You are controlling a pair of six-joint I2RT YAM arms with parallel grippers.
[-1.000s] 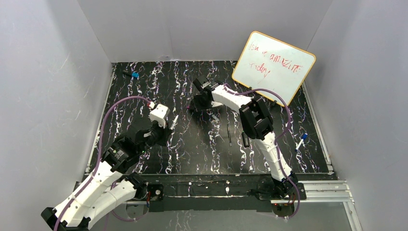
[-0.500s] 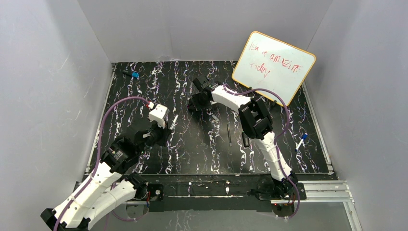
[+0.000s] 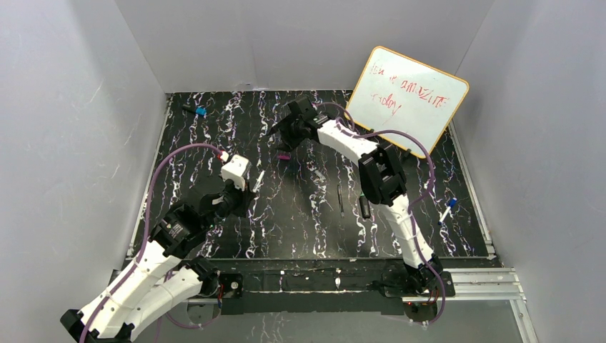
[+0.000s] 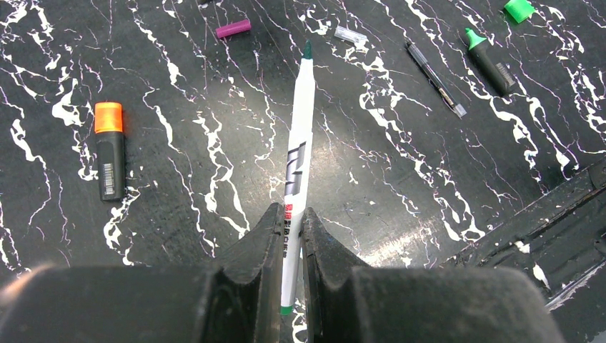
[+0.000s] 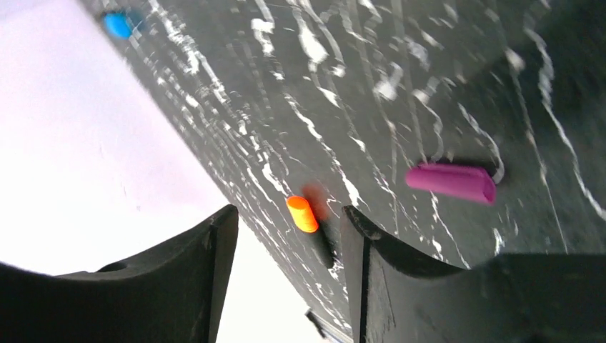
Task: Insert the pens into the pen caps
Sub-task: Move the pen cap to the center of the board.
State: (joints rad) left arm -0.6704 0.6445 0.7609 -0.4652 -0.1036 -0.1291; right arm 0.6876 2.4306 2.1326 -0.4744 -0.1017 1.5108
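Left gripper (image 4: 289, 221): fingers pinched on the white pen (image 4: 298, 143) near its tail, green nib pointing away from the wrist.

Purple cap (image 4: 234, 28): lies free on the table (image 4: 179, 179), ahead of the nib and a little left of the pen's line. Its long axis runs roughly crosswise to the pen.

Right gripper (image 5: 286, 229): jaws parted and empty. The cap lies off to the right of its fingers. This arm is the nearer; the cap probably needs lifting and turning to face the nib.
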